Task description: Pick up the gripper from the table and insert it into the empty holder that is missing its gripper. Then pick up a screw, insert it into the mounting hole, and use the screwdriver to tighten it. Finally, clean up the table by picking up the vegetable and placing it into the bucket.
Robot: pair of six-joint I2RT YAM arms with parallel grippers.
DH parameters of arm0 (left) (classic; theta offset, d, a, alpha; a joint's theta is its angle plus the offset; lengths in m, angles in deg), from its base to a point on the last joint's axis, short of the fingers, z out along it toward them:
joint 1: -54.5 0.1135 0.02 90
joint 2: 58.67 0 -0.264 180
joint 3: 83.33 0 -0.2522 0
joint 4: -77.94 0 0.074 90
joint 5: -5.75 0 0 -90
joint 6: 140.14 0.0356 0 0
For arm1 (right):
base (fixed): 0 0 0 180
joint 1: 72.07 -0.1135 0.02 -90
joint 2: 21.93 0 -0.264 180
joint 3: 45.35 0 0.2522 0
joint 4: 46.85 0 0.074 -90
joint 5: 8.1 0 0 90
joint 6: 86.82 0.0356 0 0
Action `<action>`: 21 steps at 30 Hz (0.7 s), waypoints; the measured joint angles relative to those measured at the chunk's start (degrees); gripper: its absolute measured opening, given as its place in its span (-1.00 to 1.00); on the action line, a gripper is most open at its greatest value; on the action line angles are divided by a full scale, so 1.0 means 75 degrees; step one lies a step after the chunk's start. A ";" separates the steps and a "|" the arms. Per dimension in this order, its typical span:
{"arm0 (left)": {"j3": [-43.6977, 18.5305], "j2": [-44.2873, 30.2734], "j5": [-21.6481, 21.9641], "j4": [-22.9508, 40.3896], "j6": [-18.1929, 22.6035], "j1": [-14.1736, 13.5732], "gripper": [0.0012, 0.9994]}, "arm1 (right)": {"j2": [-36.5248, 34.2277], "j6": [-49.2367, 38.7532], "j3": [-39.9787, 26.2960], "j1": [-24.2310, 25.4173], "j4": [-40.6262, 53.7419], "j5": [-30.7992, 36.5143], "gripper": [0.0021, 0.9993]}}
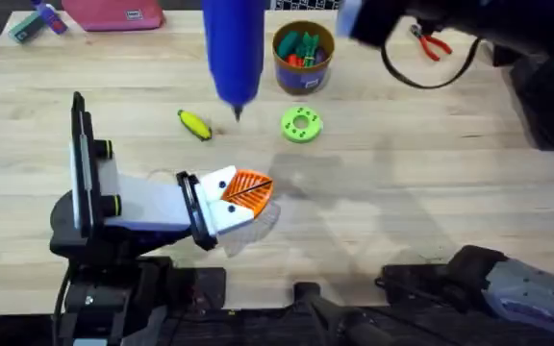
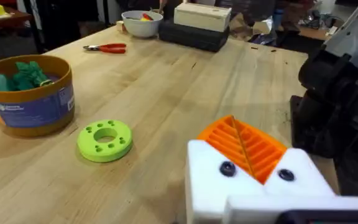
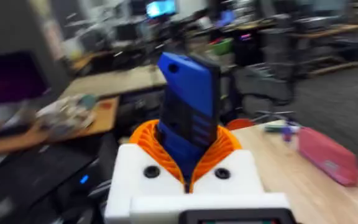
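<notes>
A flat green disc [image 1: 302, 125] with a centre hole lies on the wooden table [image 1: 431, 192], about mid-table. Red-handled pliers [image 1: 433, 43] rest at two o'clock from it, near the far edge. A pink pouch [image 1: 113, 13] sits at eleven o'clock. In the left wrist view, a white bowl [image 2: 142, 23] stands beyond the pliers.

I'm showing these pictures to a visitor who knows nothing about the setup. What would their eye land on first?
First the blue screwdriver, clamped in the right pincer and hanging tip-down above the table's far middle. Next the orange gripper in its white holder, in the overhead view's lower middle. Beyond it lie the yellow vegetable and a green disc, before the bucket that holds green and orange toys.
</notes>
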 joint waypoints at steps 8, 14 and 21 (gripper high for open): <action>0.0000 0.0001 0.0000 -0.0001 0.0000 0.0000 -0.96 | -0.0267 -0.0475 0.0003 -0.0014 -0.0017 -0.1491 -0.96; 0.0000 0.0001 0.0000 0.0001 0.0001 0.0000 -0.96 | -0.1143 -0.0721 0.0025 -0.0355 -0.0403 -0.1889 -0.96; 0.0000 0.0001 0.0000 0.0000 0.0002 0.0000 -0.96 | -0.1198 -0.1159 0.0179 -0.0596 -0.0679 -0.2233 -0.96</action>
